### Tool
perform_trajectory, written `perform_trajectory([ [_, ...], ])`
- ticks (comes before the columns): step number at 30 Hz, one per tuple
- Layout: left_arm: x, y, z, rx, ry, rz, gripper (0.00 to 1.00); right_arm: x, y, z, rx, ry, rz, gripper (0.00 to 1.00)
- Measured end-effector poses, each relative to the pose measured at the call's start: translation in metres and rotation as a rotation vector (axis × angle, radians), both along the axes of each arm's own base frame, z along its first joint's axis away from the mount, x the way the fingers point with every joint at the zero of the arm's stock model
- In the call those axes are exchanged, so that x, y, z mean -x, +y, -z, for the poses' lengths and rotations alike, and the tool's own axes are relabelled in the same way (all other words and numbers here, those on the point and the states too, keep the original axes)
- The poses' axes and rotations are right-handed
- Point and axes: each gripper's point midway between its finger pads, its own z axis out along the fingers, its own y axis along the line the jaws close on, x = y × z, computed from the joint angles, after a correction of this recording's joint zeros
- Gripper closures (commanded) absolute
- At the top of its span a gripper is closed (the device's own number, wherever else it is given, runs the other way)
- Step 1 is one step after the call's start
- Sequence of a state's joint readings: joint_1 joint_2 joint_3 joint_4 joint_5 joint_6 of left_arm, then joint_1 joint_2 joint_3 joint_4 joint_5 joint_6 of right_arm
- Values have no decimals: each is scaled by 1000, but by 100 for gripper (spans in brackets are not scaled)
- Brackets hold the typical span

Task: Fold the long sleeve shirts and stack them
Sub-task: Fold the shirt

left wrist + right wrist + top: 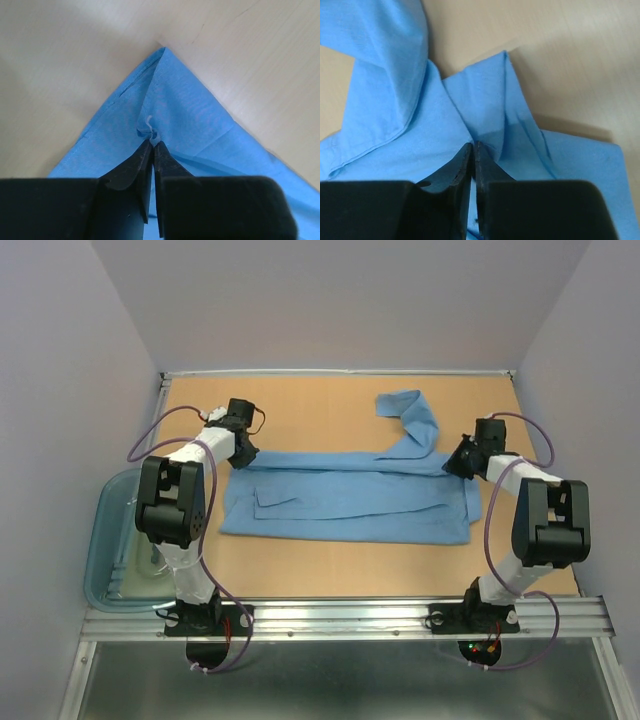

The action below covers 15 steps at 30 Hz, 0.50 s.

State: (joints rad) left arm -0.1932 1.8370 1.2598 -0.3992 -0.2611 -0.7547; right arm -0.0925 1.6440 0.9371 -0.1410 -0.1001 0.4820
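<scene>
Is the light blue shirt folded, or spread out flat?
Partly folded. The shirt lies doubled into a long strip, but one sleeve sticks out loose toward the far edge.

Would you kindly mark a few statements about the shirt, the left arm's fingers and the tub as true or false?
1. The light blue shirt lies on the table as a long band running left to right. True.
2. The left fingers stand wide open over bare wood. False: they are close together, pinching a pucker of cloth near a corner of the shirt.
3. One sleeve trails toward the far edge of the table. True.
4. The clear tub sits at the right side of the table. False: it sits at the left edge, beside the left arm.
5. Two shirts are stacked. False: only one is in view.
</scene>
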Motion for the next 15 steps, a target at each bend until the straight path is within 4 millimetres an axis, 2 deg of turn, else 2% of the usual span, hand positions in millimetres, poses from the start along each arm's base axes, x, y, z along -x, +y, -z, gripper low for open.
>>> perform_trajectory([
  [3, 3, 2, 4, -5, 6, -5, 71, 7, -5, 8, 3, 15, 34, 70],
  [4, 5, 3, 4, -7, 5, -8, 68, 8, -7, 7, 4, 13, 43, 60],
  [5, 7, 4, 4, -9, 5, -10, 60, 10, -9, 6, 5, 8, 48, 55],
  [8, 12, 6, -4, -6, -11, -11, 46, 11, -12, -11, 8, -38, 58, 41],
  [9, 12, 6, -9, 0, -26, -10, 36, 9, -13, -20, 12, -65, 56, 38],
  [10, 12, 5, -14, 5, -42, -8, 32, 8, -13, -30, 15, -92, 56, 32],
  [11, 13, 5, -21, 11, -61, -3, 23, 6, -13, -40, 19, -124, 51, 29],
  [13, 15, 2, -31, 20, -85, 13, 12, 4, -12, -55, 23, -172, 34, 24],
  [15, 16, -1, -45, 27, -119, 38, 6, 2, -10, -63, 30, -194, 14, 23],
])
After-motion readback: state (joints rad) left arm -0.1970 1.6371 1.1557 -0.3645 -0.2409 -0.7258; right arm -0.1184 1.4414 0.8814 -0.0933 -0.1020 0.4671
